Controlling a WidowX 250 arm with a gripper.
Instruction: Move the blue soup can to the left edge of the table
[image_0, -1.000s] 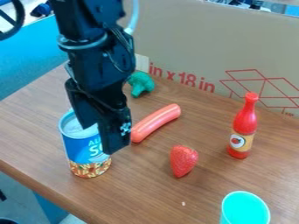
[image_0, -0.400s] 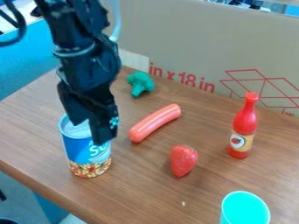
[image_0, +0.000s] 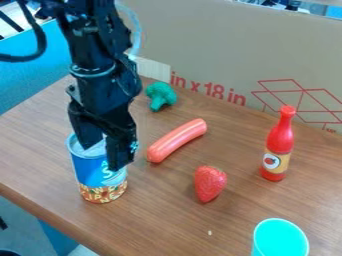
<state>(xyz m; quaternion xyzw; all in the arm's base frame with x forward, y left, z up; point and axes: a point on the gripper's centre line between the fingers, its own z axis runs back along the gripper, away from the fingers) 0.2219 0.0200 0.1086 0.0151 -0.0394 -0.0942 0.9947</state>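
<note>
The can stands on its flat end on the table, near the edge, and that wide bottom helps it stand up straight. The gripper hangs down at the top of the can, a bit tipped. Its fingers are apart, with a gap where some of the lid shows, so they are not shut on anything. I can't tell if they touch the can. Behind the can, to the right, is the broccoli, with its stem pointing down toward us. The hot dog lies just right of the can, flat because it is long and round. More to the right of the can is the strawberry, on its side since its pointy end can't hold it up. Well right of the can, the bottle stands on its flat base with its thin neck up. The cup is right of the can too, but closer to us, open end up. The box is like a wall behind the can.
</note>
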